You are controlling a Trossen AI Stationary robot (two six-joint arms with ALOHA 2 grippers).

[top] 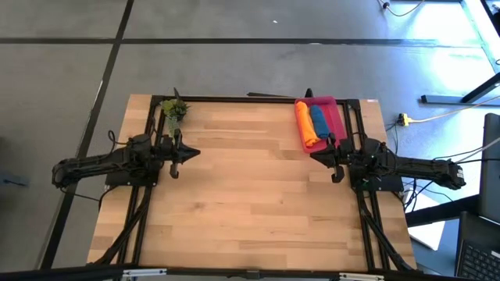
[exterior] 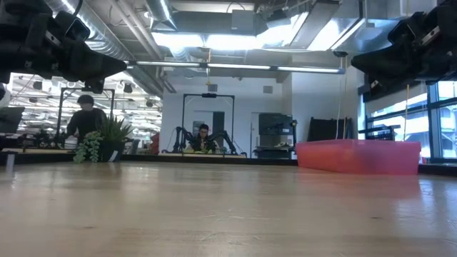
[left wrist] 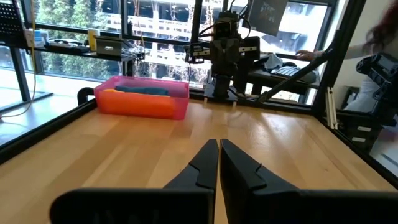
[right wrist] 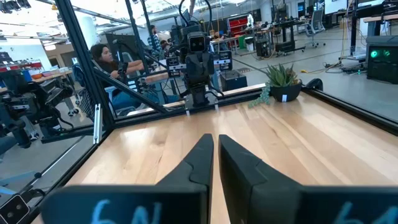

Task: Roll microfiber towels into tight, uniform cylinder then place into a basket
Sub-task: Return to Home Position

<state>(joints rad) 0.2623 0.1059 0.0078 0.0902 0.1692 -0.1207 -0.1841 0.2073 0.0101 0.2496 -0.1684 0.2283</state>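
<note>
Since both rolled cloths lay side by side in the shallow pink-red plastic basket (top: 338, 110) at the far right corner of the pale wooden table (top: 250, 203), the job itself looked finished. The bright orange microfiber towel (top: 302, 125) sat on the side toward the table's middle, and the medium blue microfiber towel (top: 318, 122) touched it along its length. Neither roll looked slack, though how tight they were could not be judged from above.

Just beside the basket's near end hung the right gripper (right wrist: 215, 138), its fingers pressed together on nothing. Across the table the left gripper (left wrist: 219, 144) faced it, likewise clenched and empty, near the small green potted plant (top: 173, 109).

Parking well probably meant drawing the right arm up and away from the basket wall rather than sweeping past it, so nothing got nudged. The left arm needed the same care around the plant, with both arms settling level at their own table edges.
</note>
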